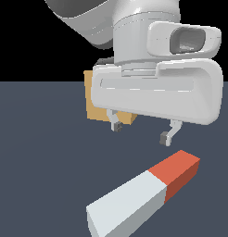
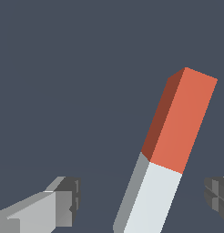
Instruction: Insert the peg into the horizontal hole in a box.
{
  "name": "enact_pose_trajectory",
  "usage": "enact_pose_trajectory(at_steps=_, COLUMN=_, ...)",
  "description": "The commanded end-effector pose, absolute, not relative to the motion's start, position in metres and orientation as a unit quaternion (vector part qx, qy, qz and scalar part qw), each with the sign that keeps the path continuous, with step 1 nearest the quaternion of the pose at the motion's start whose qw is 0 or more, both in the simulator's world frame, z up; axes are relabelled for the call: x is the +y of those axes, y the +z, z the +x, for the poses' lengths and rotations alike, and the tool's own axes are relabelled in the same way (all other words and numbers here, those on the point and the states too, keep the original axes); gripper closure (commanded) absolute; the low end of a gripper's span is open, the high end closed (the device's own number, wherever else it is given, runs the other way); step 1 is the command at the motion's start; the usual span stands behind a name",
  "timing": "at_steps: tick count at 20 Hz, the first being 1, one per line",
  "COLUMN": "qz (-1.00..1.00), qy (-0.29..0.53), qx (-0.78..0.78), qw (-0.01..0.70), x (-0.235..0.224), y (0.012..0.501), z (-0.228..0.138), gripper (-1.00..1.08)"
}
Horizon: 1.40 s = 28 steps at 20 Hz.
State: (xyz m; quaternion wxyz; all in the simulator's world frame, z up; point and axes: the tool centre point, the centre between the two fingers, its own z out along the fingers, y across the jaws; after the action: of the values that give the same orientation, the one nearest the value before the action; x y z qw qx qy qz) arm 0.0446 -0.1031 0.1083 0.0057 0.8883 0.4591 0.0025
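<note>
The peg point(image 1: 143, 194) lies flat on the dark floor in the foreground of the exterior view, white with a red-orange end pointing to the exterior view's right and away. It also shows in the wrist view point(image 2: 166, 154). My gripper point(image 1: 141, 132) hangs open and empty above the floor, just beyond the peg's red end; in the wrist view the gripper point(image 2: 143, 200) has its two fingers either side of the peg's white part. The tan box point(image 1: 99, 104) stands behind my hand, mostly hidden by it. The hole is hidden.
The dark grey floor point(image 1: 37, 152) spreads all around. The white arm and hand body point(image 1: 153, 88) fill the upper middle of the exterior view and cover most of the box.
</note>
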Motion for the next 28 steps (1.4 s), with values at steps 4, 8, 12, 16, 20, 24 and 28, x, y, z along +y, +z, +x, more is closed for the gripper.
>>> enact_pose_trajectory(at_steps=4, qz=0.927, qy=0.001, qx=0.374, qw=0.003, x=-0.138, y=0.089, z=0.042, gripper=-0.92)
enact_pose_trajectory(at_steps=8, qz=0.944, qy=0.000, qx=0.330, qw=0.002, x=-0.154, y=0.079, z=0.037, gripper=-0.92)
enact_pose_trajectory(at_steps=12, qz=0.953, qy=0.000, qx=0.304, qw=0.001, x=-0.164, y=0.073, z=0.033, gripper=-0.92)
enact_pose_trajectory(at_steps=16, qz=0.956, qy=0.000, qx=0.295, qw=0.000, x=-0.167, y=0.071, z=0.032, gripper=-0.92)
enact_pose_trajectory(at_steps=20, qz=0.955, qy=0.000, qx=0.297, qw=0.000, x=-0.167, y=0.068, z=0.032, gripper=-0.92)
enact_pose_trajectory(at_steps=24, qz=0.955, qy=0.000, qx=0.296, qw=0.000, x=-0.167, y=0.051, z=0.031, gripper=-0.92)
enact_pose_trajectory(at_steps=28, qz=0.956, qy=0.000, qx=0.293, qw=0.000, x=-0.167, y=0.029, z=0.030, gripper=-0.92)
